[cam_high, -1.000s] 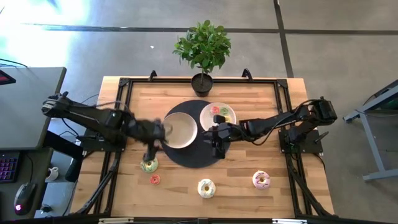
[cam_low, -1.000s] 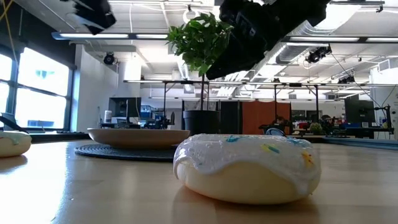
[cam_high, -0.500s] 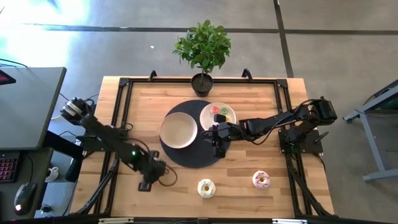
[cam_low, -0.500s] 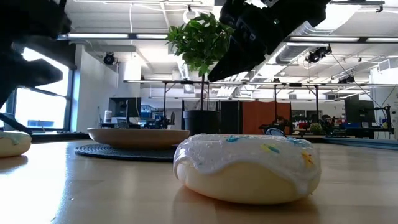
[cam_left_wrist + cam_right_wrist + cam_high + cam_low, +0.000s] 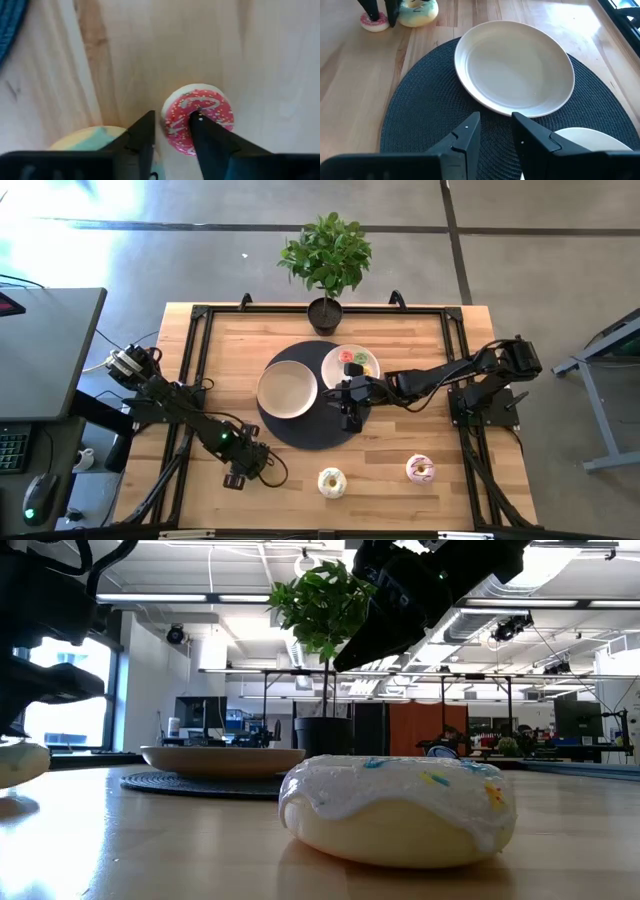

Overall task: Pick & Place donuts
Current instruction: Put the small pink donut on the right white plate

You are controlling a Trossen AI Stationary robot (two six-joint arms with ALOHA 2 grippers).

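pink donut (image 5: 197,118) flat, beside green-iced donut (image 5: 90,139); cream donut (image 5: 331,482); pink/white donut (image 5: 420,470)

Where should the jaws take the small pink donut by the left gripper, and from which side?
Take the pink donut across one side of its ring, coming straight down: it lies flat on the table, hole up, so one finger can drop into the hole and the other outside the rim. The left gripper is already lined up that way. Favour the side away from the green donut close beside it.

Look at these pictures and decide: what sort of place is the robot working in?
Probably a robotics lab in an open office or workshop: a wooden table in a black frame on a concrete floor, ceiling strip lights, and desks with monitors behind.
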